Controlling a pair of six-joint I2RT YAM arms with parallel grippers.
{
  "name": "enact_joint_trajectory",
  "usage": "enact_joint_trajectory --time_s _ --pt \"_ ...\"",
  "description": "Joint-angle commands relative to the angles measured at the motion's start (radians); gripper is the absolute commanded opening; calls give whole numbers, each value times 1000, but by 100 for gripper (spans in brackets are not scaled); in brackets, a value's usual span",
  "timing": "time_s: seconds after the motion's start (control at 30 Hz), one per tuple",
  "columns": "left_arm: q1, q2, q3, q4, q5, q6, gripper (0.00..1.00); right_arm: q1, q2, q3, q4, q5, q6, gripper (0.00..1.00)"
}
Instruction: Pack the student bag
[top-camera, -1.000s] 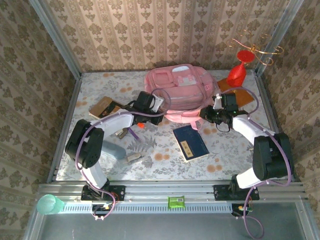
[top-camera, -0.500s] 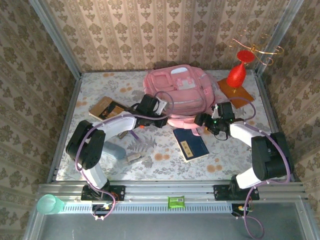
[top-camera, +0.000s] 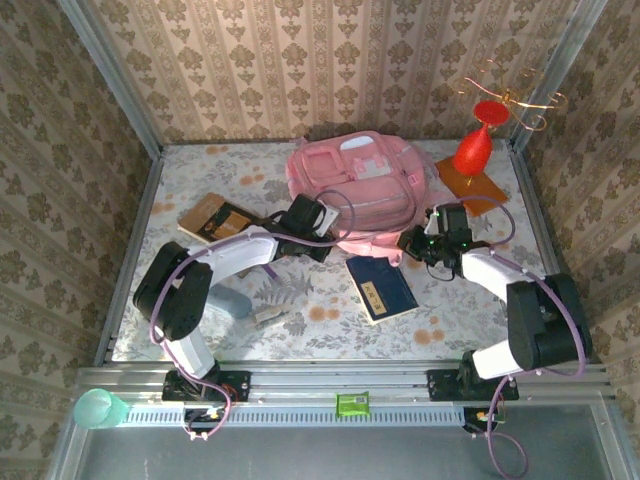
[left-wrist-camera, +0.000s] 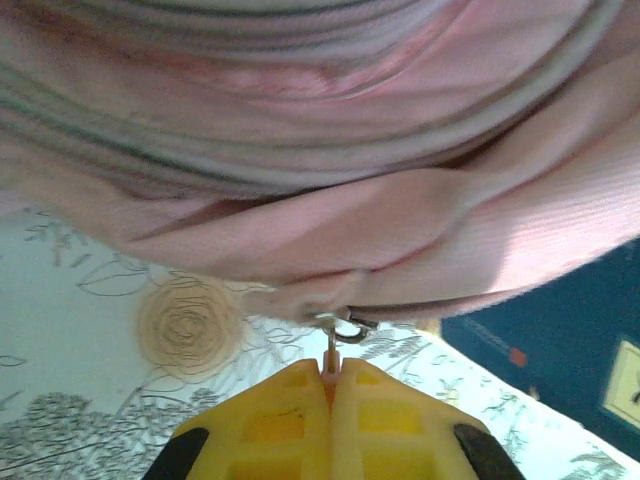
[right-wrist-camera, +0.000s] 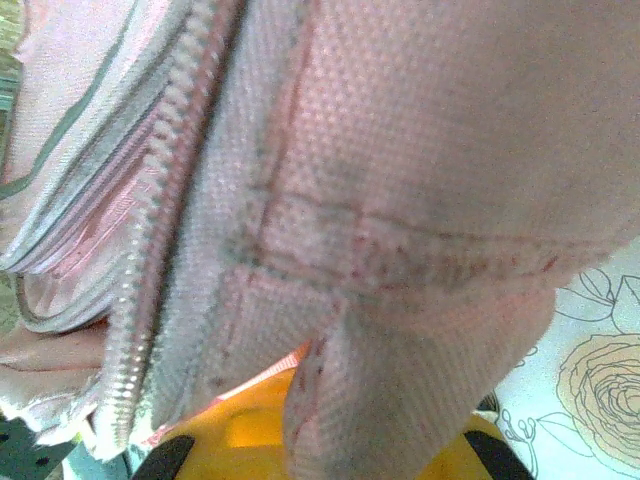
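Pink student bag, zip pull in left end effector

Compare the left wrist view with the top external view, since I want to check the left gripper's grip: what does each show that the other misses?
Left wrist: the left gripper, yellow, is pressed shut on a small pull tab with a metal ring at the edge of the student bag. Top external: the bag's whole outline, the right gripper at its near right corner, a brown book and a red ornament. Both: the pink bag, the blue book and the floral tablecloth.
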Motion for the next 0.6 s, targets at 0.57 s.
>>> enact_joint_trajectory --time_s 0.57 --pt "67 -74 9 60 199 -24 0 69 3 75 -53 35 -101 0"
